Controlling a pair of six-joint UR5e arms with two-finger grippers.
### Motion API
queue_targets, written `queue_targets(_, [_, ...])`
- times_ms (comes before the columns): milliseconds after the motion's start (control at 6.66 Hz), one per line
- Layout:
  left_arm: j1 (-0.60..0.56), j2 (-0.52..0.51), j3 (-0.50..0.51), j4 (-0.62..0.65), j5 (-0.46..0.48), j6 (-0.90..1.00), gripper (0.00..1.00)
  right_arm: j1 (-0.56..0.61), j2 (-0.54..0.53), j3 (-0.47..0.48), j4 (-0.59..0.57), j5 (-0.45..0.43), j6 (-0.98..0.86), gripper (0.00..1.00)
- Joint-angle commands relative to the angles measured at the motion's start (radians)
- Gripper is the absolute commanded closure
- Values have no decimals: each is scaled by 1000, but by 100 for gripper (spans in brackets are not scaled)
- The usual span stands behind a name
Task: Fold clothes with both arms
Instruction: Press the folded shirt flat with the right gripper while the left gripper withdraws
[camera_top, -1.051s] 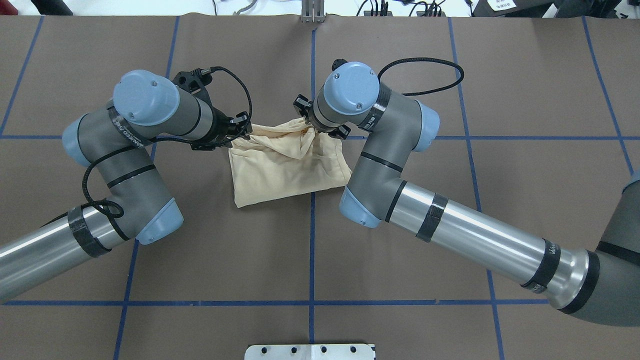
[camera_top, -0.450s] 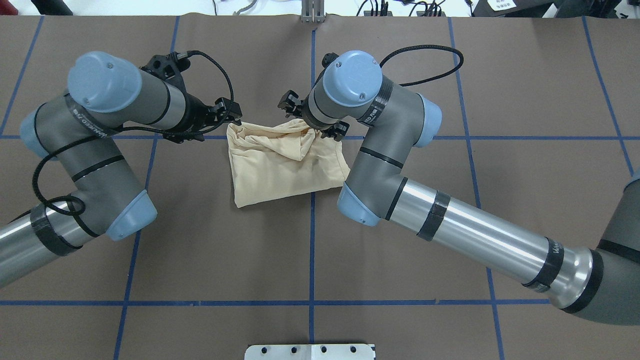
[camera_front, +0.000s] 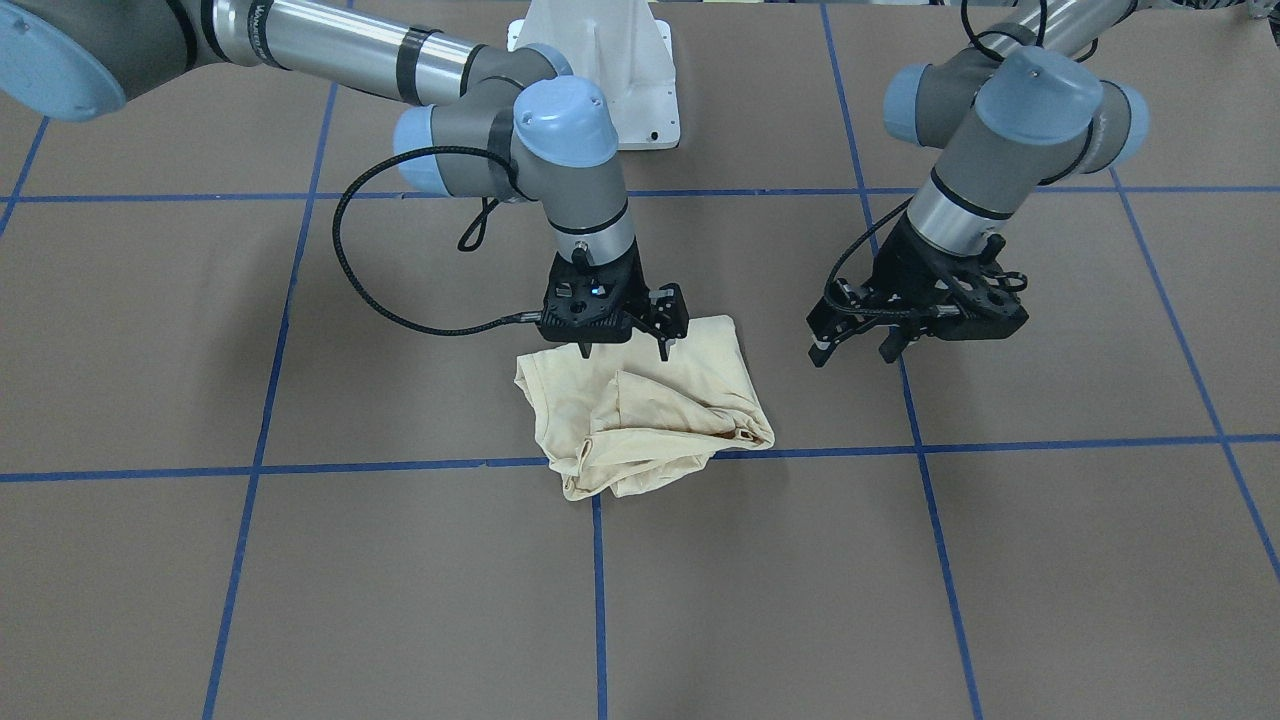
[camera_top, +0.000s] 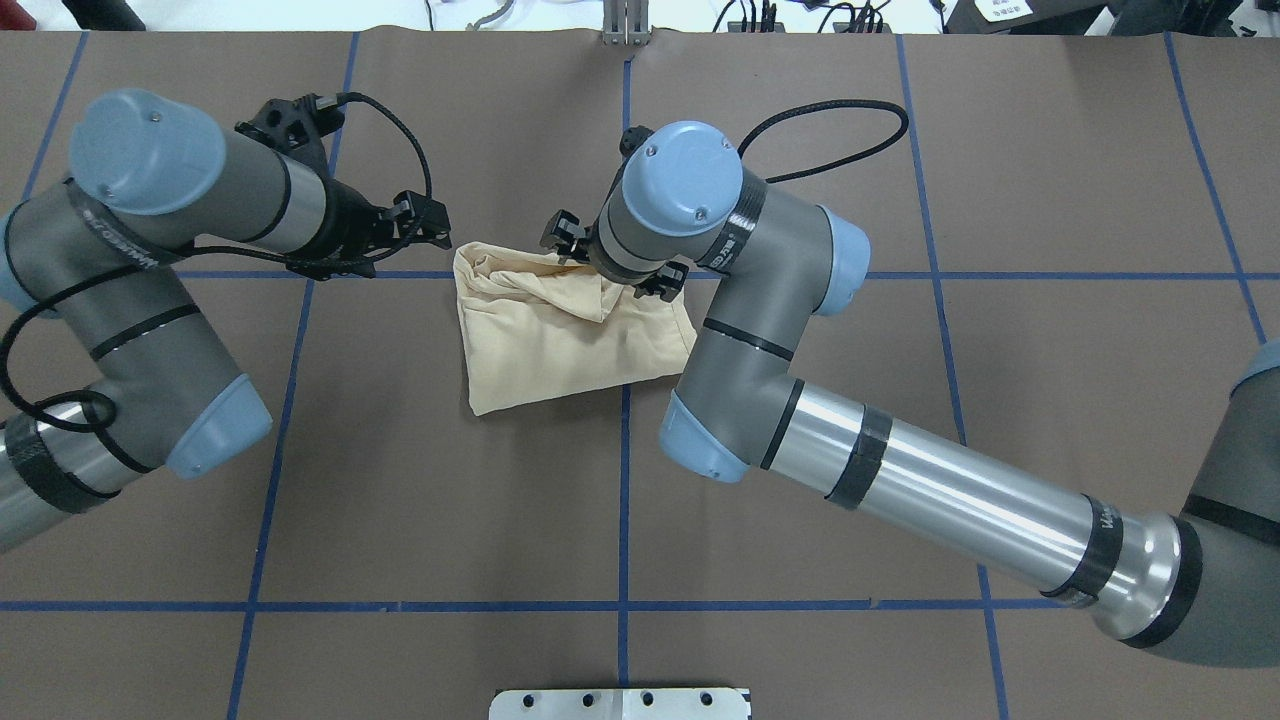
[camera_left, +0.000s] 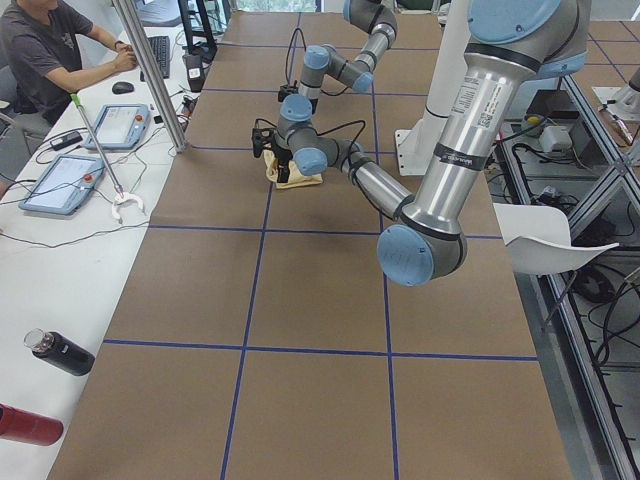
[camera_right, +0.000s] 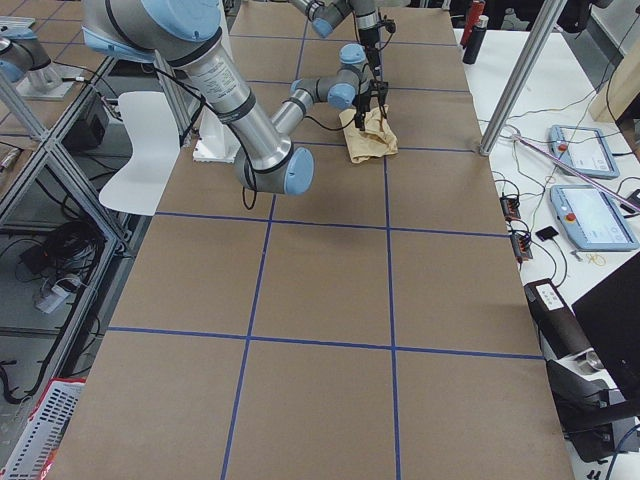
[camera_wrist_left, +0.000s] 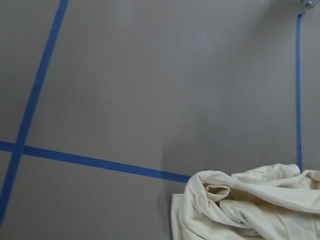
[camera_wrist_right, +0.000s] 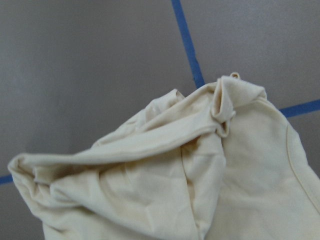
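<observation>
The clothes, a pale cream-yellow shirt (camera_front: 640, 420), lie as a rumpled folded bundle (camera_top: 560, 340) near the table's centre line. No print shows on the fabric. My right gripper (camera_front: 624, 352) hovers open above the bundle's folds, holding nothing. My left gripper (camera_front: 852, 352) is open too, and it hangs over bare table beside the bundle (camera_top: 438, 226), a short gap away. The left wrist view catches the shirt (camera_wrist_left: 250, 205) at its lower right. Creased folds of the shirt (camera_wrist_right: 175, 175) fill the right wrist view. No fingers show in either wrist view.
Blue tape lines (camera_top: 624, 500) grid the brown table cover. The white pedestal base (camera_front: 600, 70) stands at the robot side. A person (camera_left: 50, 50) sits at a side desk with tablets, near a metal pole (camera_left: 150, 75) and bottles (camera_left: 60, 352).
My left gripper let go of the bundle's corner and drew back to the left. My right gripper came off the fold and moved back toward my base. The shirt has settled flatter.
</observation>
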Motion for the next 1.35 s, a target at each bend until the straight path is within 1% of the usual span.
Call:
queue_targets(0, [-20, 18, -1, 0, -7, 19, 0, -58, 6, -8, -44, -85, -168, 0])
queue_targets(150, [-20, 18, 5, 0, -5, 19, 0, -55, 10, -32, -41, -111, -245, 1])
queue_targets(300, [-20, 19, 11, -2, -7, 19, 0, -53, 16, -55, -38, -123, -248, 2])
queue_targets(450, [-20, 19, 13, -2, -5, 19, 0, -53, 68, -135, -33, -151, -247, 2])
queue_targets(600, [-20, 19, 13, -2, -5, 19, 0, -50, 125, -207, -32, -154, -248, 2])
queue_targets(750, [-18, 33, 14, -11, -5, 19, 0, -41, 130, -232, -1, -155, -250, 4])
queue_targets(901, [-20, 33, 16, -11, -5, 19, 0, -23, 139, -284, 58, -155, -252, 5])
queue_targets(1051, [-20, 35, 16, -11, -4, 19, 0, 11, 189, -383, 129, -155, -255, 7])
queue_targets(1201, [-20, 33, 19, -11, -4, 19, 0, 44, 240, -460, 151, -155, -261, 10])
